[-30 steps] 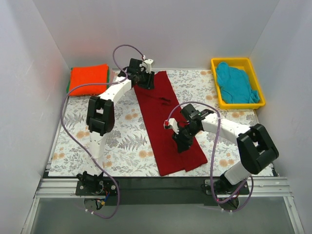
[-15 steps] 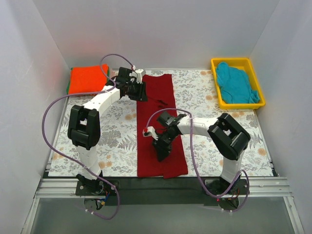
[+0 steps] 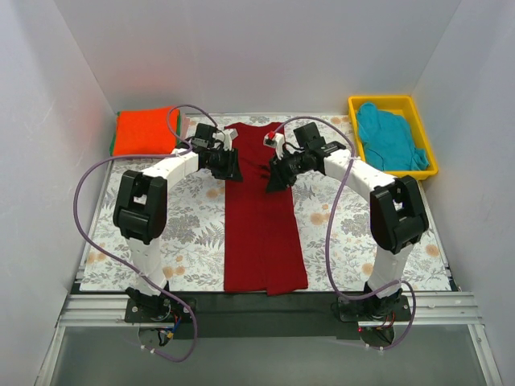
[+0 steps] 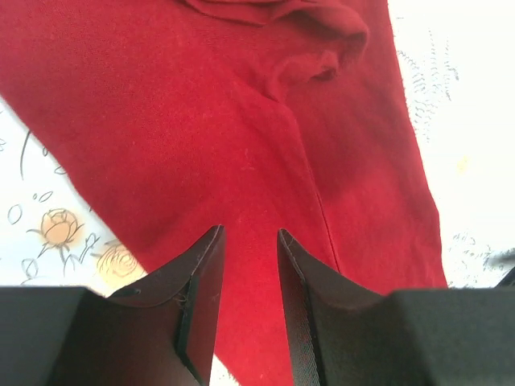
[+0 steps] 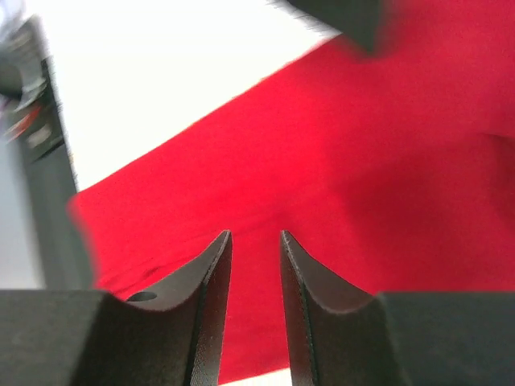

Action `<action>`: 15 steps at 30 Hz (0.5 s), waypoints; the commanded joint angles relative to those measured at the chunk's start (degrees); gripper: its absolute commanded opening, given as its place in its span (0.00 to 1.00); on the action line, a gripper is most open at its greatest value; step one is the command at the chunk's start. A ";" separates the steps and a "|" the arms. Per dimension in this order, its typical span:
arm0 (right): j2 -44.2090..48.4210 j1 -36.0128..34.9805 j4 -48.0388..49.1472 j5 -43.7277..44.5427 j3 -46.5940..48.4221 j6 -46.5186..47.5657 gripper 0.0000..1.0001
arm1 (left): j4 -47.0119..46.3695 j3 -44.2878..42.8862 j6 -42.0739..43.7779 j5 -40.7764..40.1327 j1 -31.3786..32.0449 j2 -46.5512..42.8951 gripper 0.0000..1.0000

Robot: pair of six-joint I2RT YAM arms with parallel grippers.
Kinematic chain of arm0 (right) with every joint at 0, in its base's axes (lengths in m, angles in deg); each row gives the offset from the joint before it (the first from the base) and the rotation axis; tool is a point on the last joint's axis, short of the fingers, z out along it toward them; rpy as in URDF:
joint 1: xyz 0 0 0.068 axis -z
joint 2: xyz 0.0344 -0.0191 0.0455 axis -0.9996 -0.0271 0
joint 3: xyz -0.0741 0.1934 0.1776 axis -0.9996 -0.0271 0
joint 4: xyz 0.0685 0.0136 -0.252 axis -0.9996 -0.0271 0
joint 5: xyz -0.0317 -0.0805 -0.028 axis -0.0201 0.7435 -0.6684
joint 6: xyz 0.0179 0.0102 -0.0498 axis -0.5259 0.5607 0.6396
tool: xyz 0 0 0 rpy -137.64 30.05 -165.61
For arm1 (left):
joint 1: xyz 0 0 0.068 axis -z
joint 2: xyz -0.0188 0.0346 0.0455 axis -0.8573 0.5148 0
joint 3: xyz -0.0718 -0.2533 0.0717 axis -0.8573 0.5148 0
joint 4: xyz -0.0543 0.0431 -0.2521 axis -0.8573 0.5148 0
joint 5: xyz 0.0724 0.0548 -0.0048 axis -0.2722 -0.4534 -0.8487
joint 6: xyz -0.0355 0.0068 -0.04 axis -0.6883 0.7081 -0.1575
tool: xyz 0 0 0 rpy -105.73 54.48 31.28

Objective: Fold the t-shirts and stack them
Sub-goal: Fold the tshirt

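Lettering and numbers: nothing readable is showing in any of the three views.
Labels and brands: none is showing clearly enough to be read.

Noted on the table: red tee (image 3: 264, 217), deep maroon-red, plain all over. Far left, orange tee (image 3: 146, 131), bright orange-red, plain, with a green edge showing beneath. Far right, teal tee (image 3: 392, 138), plain, in a yellow bin (image 3: 400, 174). Over the table (image 3: 193, 233), a white cover printed with grey fern leaves and tan-orange flowers. White shells and black joints on the arms (image 3: 173, 166). Pale purple cables (image 3: 77, 197). Plain white walls (image 3: 257, 56).
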 commanded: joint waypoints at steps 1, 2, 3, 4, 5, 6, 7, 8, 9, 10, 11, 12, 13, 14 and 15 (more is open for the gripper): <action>-5.53 1.41 4.26 8.51 2.67 -5.71 0.36 | -2.46 -1.03 -2.06 1.50 -0.55 1.04 0.31; -6.68 2.37 6.18 10.17 3.28 -6.50 0.36 | -2.55 -1.21 -2.23 1.50 -0.64 1.74 0.31; -7.65 2.73 6.90 11.06 4.60 -7.73 0.36 | -2.72 -1.30 -2.49 1.41 -1.08 2.88 0.30; -9.75 2.90 8.21 12.03 5.22 -8.26 0.35 | -3.07 -1.21 -2.67 1.32 -1.26 3.41 0.30; -10.64 3.43 8.92 13.69 5.66 -8.79 0.35 | -3.43 -1.12 -3.02 1.49 -1.61 3.85 0.30; -11.52 3.78 9.62 14.40 6.19 -9.14 0.36 | -4.04 -1.21 -3.46 2.37 -2.39 5.16 0.30; -13.18 4.05 10.94 15.19 6.36 -9.84 0.36 | -4.31 -1.30 -3.64 2.72 -2.83 5.78 0.30; -14.15 4.66 11.56 16.24 6.63 -10.20 0.35 | -4.40 -1.82 -3.64 3.07 -3.62 6.66 0.29; -15.03 5.01 12.00 16.60 7.33 -10.46 0.35 | -4.05 -3.13 -3.47 4.30 -4.07 8.67 0.29; -16.87 5.45 12.79 17.04 7.68 -11.42 0.35 | -3.70 -4.10 -2.51 5.61 -4.50 9.73 0.29; -17.76 6.24 13.23 17.22 8.03 -11.78 0.35 | -3.61 -4.81 -2.24 6.76 -4.94 10.79 0.29; -19.42 6.68 13.58 17.22 8.65 -12.22 0.35 | -3.52 -5.51 -1.80 7.90 -5.91 11.76 0.29; -20.13 7.03 14.37 17.22 9.61 -12.92 0.35 | -3.52 -7.34 -1.45 8.52 -6.26 13.85 0.30; -21.01 7.65 14.81 16.87 10.23 -13.27 0.35 | -3.43 -8.23 -1.36 8.53 -6.88 15.01 0.30; -21.72 7.91 15.34 16.78 10.67 -13.28 0.35 | -2.99 -9.55 -1.18 8.88 -7.14 16.06 0.30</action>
